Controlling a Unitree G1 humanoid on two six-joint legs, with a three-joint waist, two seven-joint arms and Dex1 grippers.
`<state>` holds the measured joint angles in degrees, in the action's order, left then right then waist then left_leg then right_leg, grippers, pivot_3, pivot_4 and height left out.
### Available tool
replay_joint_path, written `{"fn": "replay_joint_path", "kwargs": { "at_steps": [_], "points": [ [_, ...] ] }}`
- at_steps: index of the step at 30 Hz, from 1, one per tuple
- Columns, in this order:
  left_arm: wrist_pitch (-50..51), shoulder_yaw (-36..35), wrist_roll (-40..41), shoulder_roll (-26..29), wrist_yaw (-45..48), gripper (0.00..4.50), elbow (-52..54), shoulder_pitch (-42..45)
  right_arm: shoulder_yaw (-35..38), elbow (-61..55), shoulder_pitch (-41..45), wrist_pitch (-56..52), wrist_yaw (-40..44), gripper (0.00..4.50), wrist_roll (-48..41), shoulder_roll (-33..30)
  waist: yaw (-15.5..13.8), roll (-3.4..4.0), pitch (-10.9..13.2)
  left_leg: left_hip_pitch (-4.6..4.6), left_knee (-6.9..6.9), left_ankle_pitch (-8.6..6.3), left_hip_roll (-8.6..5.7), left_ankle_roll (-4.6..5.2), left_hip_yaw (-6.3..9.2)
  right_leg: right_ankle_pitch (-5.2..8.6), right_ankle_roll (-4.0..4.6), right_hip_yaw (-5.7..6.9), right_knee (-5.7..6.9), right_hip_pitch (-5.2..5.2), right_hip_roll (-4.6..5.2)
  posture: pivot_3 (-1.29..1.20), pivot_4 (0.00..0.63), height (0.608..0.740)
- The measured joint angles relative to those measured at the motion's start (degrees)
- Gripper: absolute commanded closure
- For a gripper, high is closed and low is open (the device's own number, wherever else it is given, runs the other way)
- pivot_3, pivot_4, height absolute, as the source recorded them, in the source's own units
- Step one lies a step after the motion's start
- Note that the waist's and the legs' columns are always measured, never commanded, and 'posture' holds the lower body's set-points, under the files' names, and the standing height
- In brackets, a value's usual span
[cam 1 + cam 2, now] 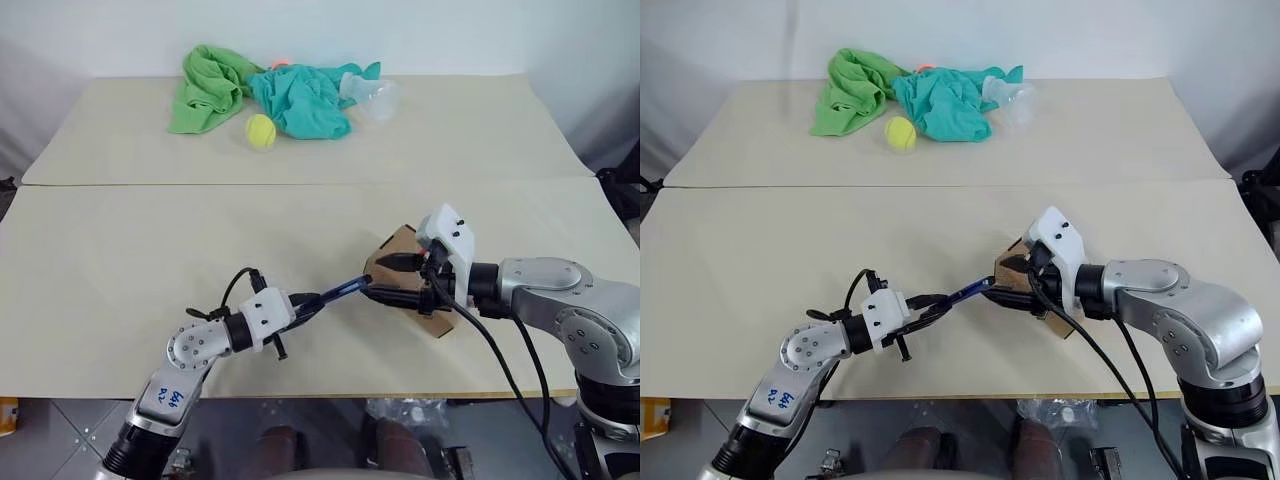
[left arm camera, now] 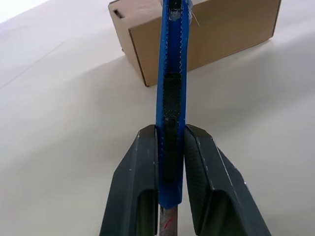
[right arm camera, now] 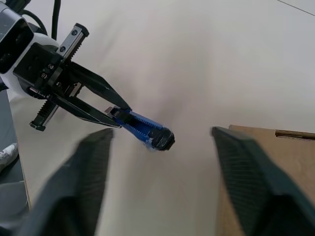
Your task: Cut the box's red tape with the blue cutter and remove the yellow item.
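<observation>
**Box waiting for the blade, cutter held out to the right gripper**

Box (image 1: 1025, 285) is sitting near the front edge of the near table (image 1: 790, 240), partly hidden in the head views by the right gripper (image 1: 392, 276), which is hovering over it with its fingers spread wide and gripping nothing. The left gripper (image 2: 170, 162) is pinching the blue cutter (image 2: 172, 98) tightly between its two fingers (image 2: 140, 187), and the cutter is pointing across at the box, its far end just at the right gripper's open fingers. The red tape and the yellow item are not visible from these angles.

Judging by this, the cutting step has yet to start: the cutter is being handed to the right gripper and no slit is showing. Next, the right gripper likely needs to close on the cutter so the left one can let go. At the far table, two cloths (image 1: 300, 100) and a tennis ball (image 1: 261, 130) are lying well apart from the work.
</observation>
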<state>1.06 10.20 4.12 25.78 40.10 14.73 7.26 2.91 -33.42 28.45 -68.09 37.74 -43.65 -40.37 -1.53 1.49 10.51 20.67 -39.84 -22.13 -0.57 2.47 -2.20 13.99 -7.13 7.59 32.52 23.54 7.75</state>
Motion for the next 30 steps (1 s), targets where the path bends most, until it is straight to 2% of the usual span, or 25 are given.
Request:
{"fn": "replay_joint_path", "kwargs": {
  "at_steps": [8, 13, 20, 30],
  "points": [
    [-2.4, 0.6, 0.1, -0.3, 2.3, 4.07, -3.5, 2.8, 3.9, 0.0, -0.1, -4.4, -1.9, 0.03, -2.9, -3.5, 0.0, -0.05, 0.0, 0.12, -0.23, 0.00, 0.05, -0.01, 0.00, -0.06, -0.10, -0.02, 0.02, 0.01, -0.04, 0.00, 0.150, 0.740],
    [-3.8, 1.5, 0.1, -1.1, 2.8, 4.07, -4.7, 4.1, 3.8, 0.2, 3.9, -10.6, -1.9, 0.03, -6.9, -4.2, 0.1, -0.05, 0.0, 0.12, -0.24, 0.01, 0.07, -0.01, -0.01, -0.06, -0.10, -0.03, 0.04, 0.03, -0.07, 0.00, 0.150, 0.740],
    [-5.4, 2.1, 0.1, -2.0, 3.4, 4.07, -6.4, 5.4, 0.5, 4.6, 10.4, -16.8, -2.4, 0.03, -8.6, -3.3, 0.1, -0.05, 0.0, 0.14, -0.31, 0.01, 0.07, -0.01, -0.03, -0.06, -0.10, -0.03, 0.10, 0.04, -0.07, 0.00, 0.150, 0.740],
    [-7.4, 2.1, -0.5, -2.9, 2.1, 4.07, -6.7, 6.8, -4.2, 9.8, 15.3, -19.3, -2.1, 0.03, -9.1, -2.1, 0.1, -0.05, 0.0, 0.25, -0.38, 0.02, 0.06, 0.00, -0.04, -0.06, -0.11, 0.00, 0.15, 0.09, -0.10, 0.00, 0.150, 0.740]
  ]
}}
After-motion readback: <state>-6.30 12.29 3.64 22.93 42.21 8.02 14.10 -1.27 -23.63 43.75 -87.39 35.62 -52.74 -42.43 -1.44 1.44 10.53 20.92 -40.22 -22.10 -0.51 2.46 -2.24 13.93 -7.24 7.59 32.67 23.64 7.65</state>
